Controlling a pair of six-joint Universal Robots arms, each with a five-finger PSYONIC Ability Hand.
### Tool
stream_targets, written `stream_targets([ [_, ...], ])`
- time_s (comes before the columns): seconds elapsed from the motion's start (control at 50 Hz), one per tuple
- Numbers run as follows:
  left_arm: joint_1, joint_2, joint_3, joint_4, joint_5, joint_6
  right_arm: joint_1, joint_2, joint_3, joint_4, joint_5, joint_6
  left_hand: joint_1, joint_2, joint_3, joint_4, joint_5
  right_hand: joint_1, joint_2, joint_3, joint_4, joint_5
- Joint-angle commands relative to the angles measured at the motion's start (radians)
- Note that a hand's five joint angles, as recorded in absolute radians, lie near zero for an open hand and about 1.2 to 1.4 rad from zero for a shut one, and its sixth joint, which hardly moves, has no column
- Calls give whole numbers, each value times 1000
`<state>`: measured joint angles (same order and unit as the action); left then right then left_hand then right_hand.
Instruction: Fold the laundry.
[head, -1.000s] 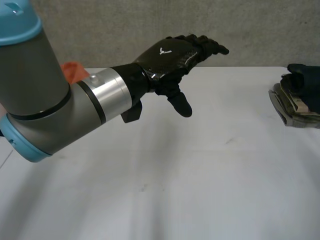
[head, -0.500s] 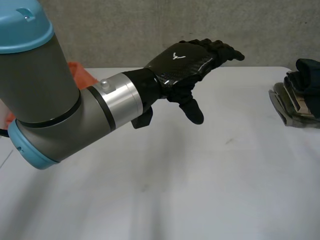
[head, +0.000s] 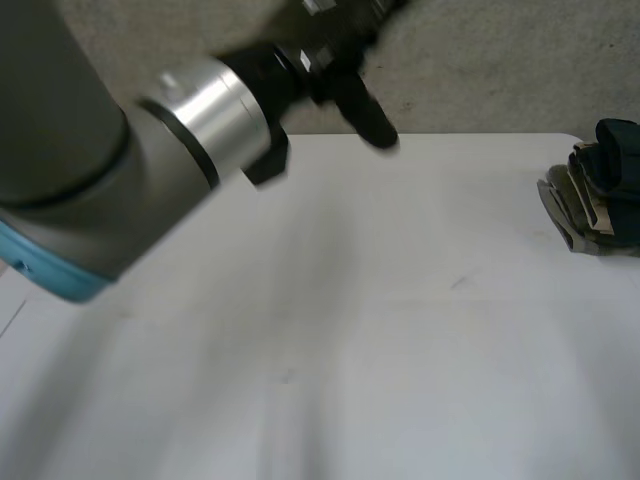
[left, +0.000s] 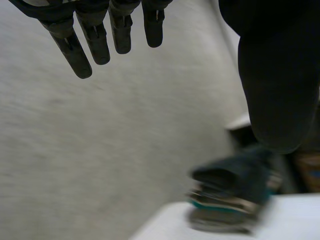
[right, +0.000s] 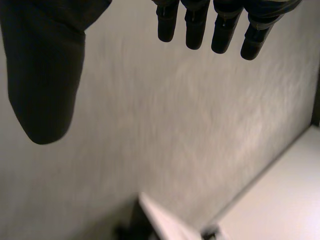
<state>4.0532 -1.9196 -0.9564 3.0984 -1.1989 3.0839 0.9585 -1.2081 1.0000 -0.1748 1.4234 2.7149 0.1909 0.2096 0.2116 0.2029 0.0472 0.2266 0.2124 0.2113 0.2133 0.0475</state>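
Observation:
A stack of folded clothes (head: 600, 195), dark cloth on top, lies at the table's far right edge. In the left wrist view the same stack (left: 231, 199) sits on a table corner, well beyond the fingertips. My left hand (head: 365, 105) is raised high over the far middle of the white table (head: 400, 330), with its thumb hanging down. Its fingers (left: 95, 40) are straight and apart from the thumb, holding nothing. My right hand (right: 192, 25) is up in the air facing the grey wall, fingers straight, thumb spread, empty.
A grey wall (head: 500, 60) runs behind the table. My thick left arm (head: 90, 170) covers the upper left of the head view. In the right wrist view, a strip of white table (right: 292, 187) lies far below the hand.
My left arm has swung upward, so the hand went from hovering over the far table to mostly above the head view's edge. The clothes stack has not moved.

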Motion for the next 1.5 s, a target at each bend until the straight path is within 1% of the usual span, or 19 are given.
stream_targets([
  [0.02, 146, 22, 82, 14, -281, 4, 198, -250, 237, -186, -155, 222, 2, -17, -19, -10, -29, -52, -38, -37, -39, -47],
  [0.08, 306, -2, 80, 6, -327, 85, 284, -333, 399, -253, -251, 238, -1, -20, -22, -13, -32, -52, -38, -37, -39, -47],
  [0.16, 446, -109, 67, 3, -330, 247, 439, -386, 567, -299, -316, 235, -10, -28, -30, -22, -41, -52, -38, -37, -39, -47],
  [0.28, 549, -332, 85, 46, -329, 469, 630, -372, 730, -292, -317, 140, -16, -34, -36, -28, -46, -52, -38, -37, -39, -47],
  [0.36, 633, -496, 133, 169, -321, 579, 700, -332, 816, -278, -298, 42, -16, -35, -37, -28, -47, -52, -38, -37, -39, -47],
  [0.48, 693, -717, 235, 371, -266, 667, 807, -197, 867, -275, -175, -66, -16, -35, -37, -28, -47, -52, -38, -37, -39, -47],
  [0.62, 734, -884, 375, 421, -226, 694, 855, -117, 881, -273, -89, -156, -1, -20, -22, -13, -32, -52, -38, -37, -39, -47],
  [0.68, 739, -947, 447, 421, -217, 694, 855, -114, 890, -275, -86, -167, 204, 185, 183, 192, 173, -52, -38, -37, -39, -47],
  [0.72, 736, -967, 479, 424, -212, 694, 855, -114, 893, -276, -86, -167, 944, 925, 923, 932, 913, -52, -38, -37, -39, -47],
  [0.74, 730, -967, 481, 428, -215, 694, 856, -114, 893, -276, -86, -167, 1203, 1184, 1182, 1191, 1172, -52, -38, -37, -39, -47],
  [0.82, 711, -929, 453, 427, -246, 681, 858, -113, 896, -276, -84, -167, 1205, 1187, 1185, 1193, 1175, -52, -38, -37, -39, -47],
  [0.92, 638, -727, 314, 427, -251, 622, 853, -114, 898, -281, -86, -167, 1205, 1187, 1185, 1193, 1175, -52, -38, -37, -39, -47],
  [1.0, 587, -512, 148, 431, -248, 515, 849, -117, 899, -279, -84, -167, 1205, 1187, 1185, 1193, 1175, -52, -38, -37, -39, -47],
  [1.12, 443, -178, -91, 428, -238, 262, 844, -126, 901, -278, -83, -162, 1205, 1187, 1185, 1193, 1175, -52, -38, -37, -39, -47],
  [1.24, 346, -9, -214, 427, -194, 173, 841, -139, 913, -276, -84, -164, 1205, 1187, 1185, 1193, 1175, -52, -38, -37, -39, -47],
  [1.26, 351, -28, -220, 424, -192, 183, 841, -140, 916, -276, -84, -164, 1156, 1138, 1136, 1144, 1125, -52, -38, -37, -39, -47],
  [1.32, 359, -96, -216, 402, -194, 228, 842, -148, 931, -276, -90, -165, 123, 104, 102, 111, 92, -52, -38, -37, -39, -47],
  [1.34, 369, -154, -199, 372, -197, 286, 841, -150, 934, -276, -90, -167, -16, -35, -37, -28, -47, -52, -38, -37, -39, -47],
  [1.5, 530, -475, -19, 250, -313, 665, 845, -148, 931, -279, -103, -169, -13, -31, -33, -25, -43, -52, -38, -37, -39, -47],
])
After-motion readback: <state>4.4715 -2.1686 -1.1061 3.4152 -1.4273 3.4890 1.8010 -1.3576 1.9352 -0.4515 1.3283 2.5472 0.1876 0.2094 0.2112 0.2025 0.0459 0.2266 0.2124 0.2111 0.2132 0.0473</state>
